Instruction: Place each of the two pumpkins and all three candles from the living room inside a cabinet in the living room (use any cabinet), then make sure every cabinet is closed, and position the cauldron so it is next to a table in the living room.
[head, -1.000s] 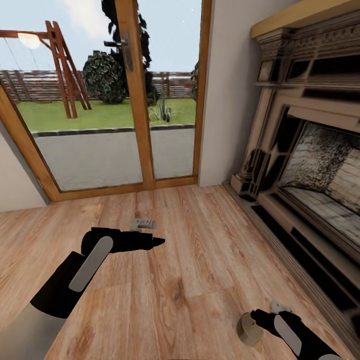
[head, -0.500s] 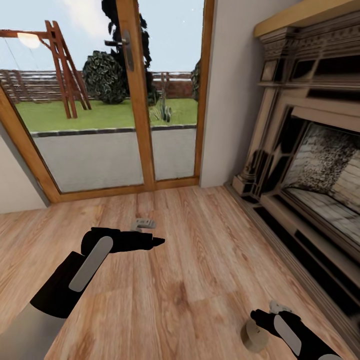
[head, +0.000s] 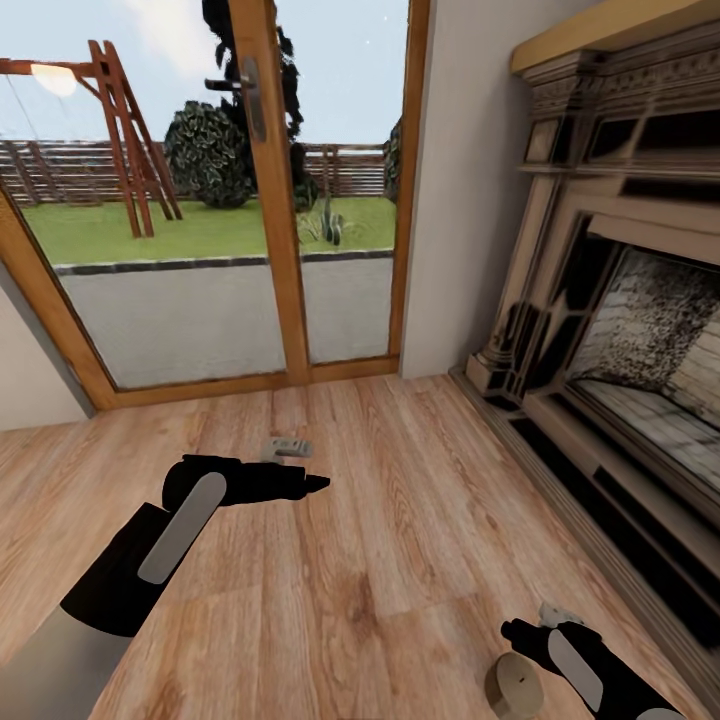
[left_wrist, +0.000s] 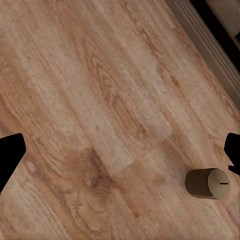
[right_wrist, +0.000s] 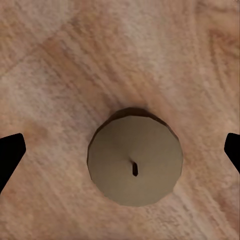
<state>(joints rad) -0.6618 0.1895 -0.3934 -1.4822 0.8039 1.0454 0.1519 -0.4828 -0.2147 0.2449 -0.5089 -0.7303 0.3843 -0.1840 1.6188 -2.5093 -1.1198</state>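
The left gripper (head: 300, 470) hangs idle at eight o'clock, fingers spread, grasping nothing. At five o'clock a candle (head: 514, 686) stands upright on the wooden floor (head: 400, 520) below the right gripper (right_wrist: 120, 150), whose fingers straddle it unclenched; it looks light, rigid, waxy-slick, best pinched across its round sides

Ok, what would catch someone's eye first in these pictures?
Probably the big glass door ahead, opening onto a sunny garden with a wooden swing frame. Next, the ornate fireplace along the right wall. Down on the wooden floor, a stubby tan candle stands right under the open right gripper.
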